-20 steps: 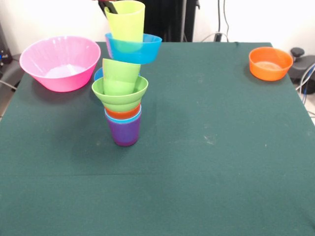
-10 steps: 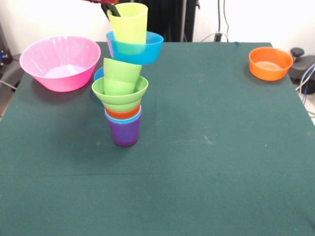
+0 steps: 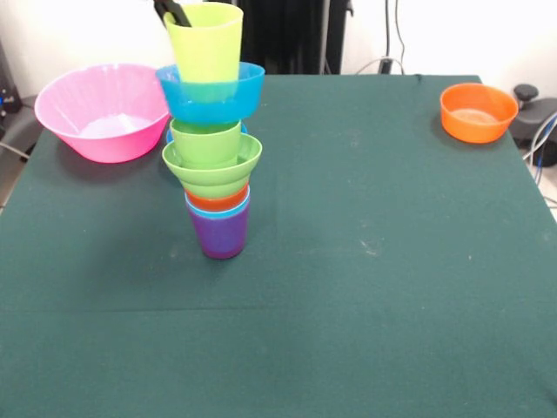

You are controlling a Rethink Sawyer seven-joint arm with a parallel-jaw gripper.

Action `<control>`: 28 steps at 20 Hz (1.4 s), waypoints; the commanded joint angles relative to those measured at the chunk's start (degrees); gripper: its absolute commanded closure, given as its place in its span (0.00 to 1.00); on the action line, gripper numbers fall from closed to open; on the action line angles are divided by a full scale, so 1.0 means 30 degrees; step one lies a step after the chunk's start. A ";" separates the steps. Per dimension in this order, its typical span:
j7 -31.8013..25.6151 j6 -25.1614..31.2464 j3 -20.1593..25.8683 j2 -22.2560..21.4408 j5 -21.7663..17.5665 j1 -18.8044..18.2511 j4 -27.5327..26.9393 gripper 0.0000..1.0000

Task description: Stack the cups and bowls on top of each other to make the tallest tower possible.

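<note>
The tower stands left of centre in the front view, with the purple cup as its base. Above it are a light blue cup, an orange cup, the ridged green bowl and the stepped green cup, which is upright. A blue bowl with the yellow-green cup nested in it sits right over the stepped cup. I cannot tell if it rests there. My gripper shows only as a black finger at the cup's left rim, gripping it.
The large pink bowl stands at the far left. The orange bowl stands at the far right. A second blue bowl peeks out behind the tower. White and blue cables and dark equipment lie beyond the right table edge.
The gripper moved left with the yellow-green cup and blue bowl, bringing them from tilted to level over the tower. The stepped green cup went from leaning to upright.
</note>
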 commanded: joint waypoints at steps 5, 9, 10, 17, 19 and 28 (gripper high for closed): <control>-0.3539 0.4126 0.0673 0.2071 -0.0398 0.1625 -0.4471 1.00; -0.3304 0.3894 0.0685 0.1890 -0.0250 0.1490 -0.3928 1.00; -0.3219 0.3689 0.0703 0.1820 -0.0212 0.1434 -0.3680 1.00; -0.2825 0.2684 0.0806 0.1845 -0.0298 0.1499 -0.3209 1.00; -0.2696 0.2540 0.0835 0.1844 -0.0261 0.1519 -0.3028 1.00; -0.2410 0.1304 0.0781 0.1568 -0.0560 0.1396 -0.1882 1.00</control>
